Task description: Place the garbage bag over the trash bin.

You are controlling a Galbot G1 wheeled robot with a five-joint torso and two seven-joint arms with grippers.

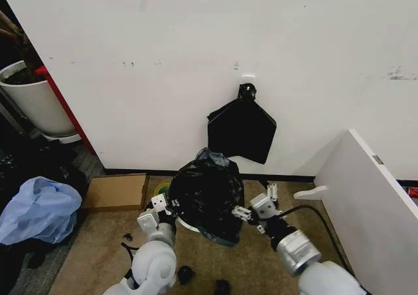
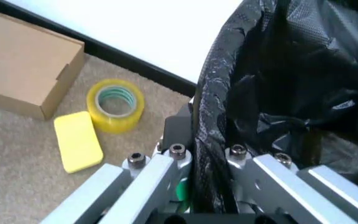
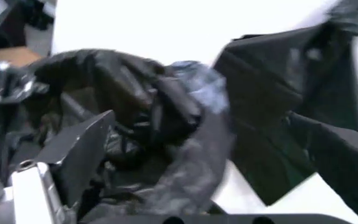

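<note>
Draped over the trash bin [image 1: 185, 224], the garbage bag [image 1: 208, 192]: glossy, wrinkled, bunched high between the two grippers, with only a sliver of cream rim peeking out low on the left gripper's side. Standing on the brown carpet close to the white wall.

Left gripper [image 1: 164, 210] pressed against the bag's left flank, jaws closed together on a fold of black plastic; in the left wrist view, film running straight down between the two metal fingers [image 2: 160, 170]. Just beyond that gripper on the floor, a roll of yellow tape [image 2: 115, 104] and a flat yellow sponge [image 2: 79, 141] touching or nearly touching it, and farther out a flat cardboard box [image 1: 115, 191].

Right gripper [image 1: 247, 211] at the bag's right flank, wide open, not touching the plastic. From the right wrist view, one dark finger [image 3: 82, 147] in front of crumpled film; nothing pinched.

Above and behind both grippers, hung on the wall from a small knob, a flat matte black bundle [image 1: 241, 130]. Far off past the left gripper, a pale blue plastic bag [image 1: 38, 209] on the floor and a large white tub [image 1: 36, 100] behind it.
</note>
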